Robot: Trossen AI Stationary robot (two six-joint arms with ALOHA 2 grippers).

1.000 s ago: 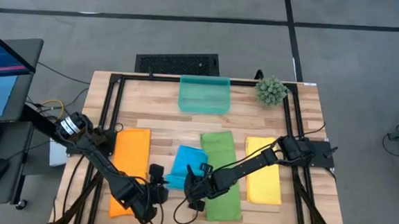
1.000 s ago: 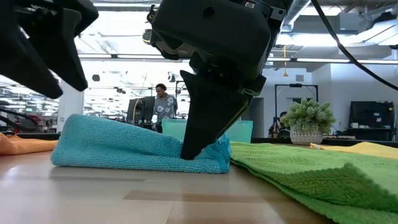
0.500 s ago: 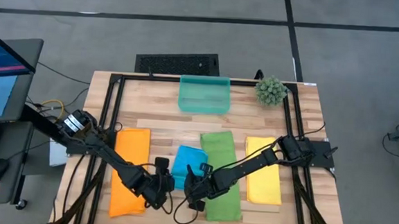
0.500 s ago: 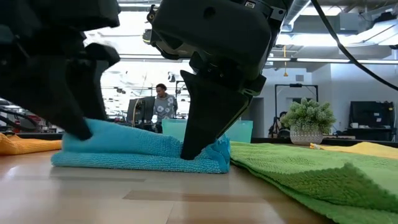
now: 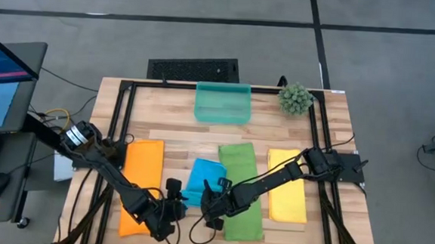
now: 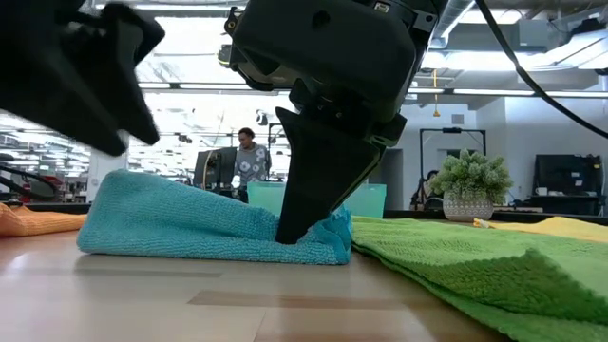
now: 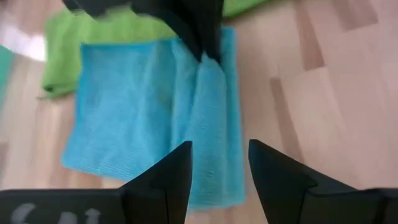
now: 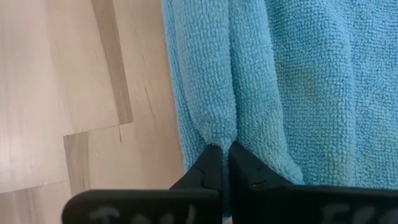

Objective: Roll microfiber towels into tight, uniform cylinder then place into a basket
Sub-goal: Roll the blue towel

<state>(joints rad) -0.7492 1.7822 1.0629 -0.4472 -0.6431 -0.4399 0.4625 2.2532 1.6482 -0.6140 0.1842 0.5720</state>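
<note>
Right hand (image 8: pixel 219 163) stays pinched shut on near-edge fold of blue towel (image 5: pixel 202 180), mid-counter between orange and green; left hand (image 7: pixel 219 180), fingers apart, hovers above the table; rolling barely started, teal basket (image 5: pixel 222 103) waits at far edge

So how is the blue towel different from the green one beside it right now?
The blue towel is bunched into a raised fold; the green towel lies flat. The right pincer is shut on the blue towel's near edge, while no pincer grips the green one. Blue covers a shorter patch of table than green. Both are plain cloths outside the basket.
</note>
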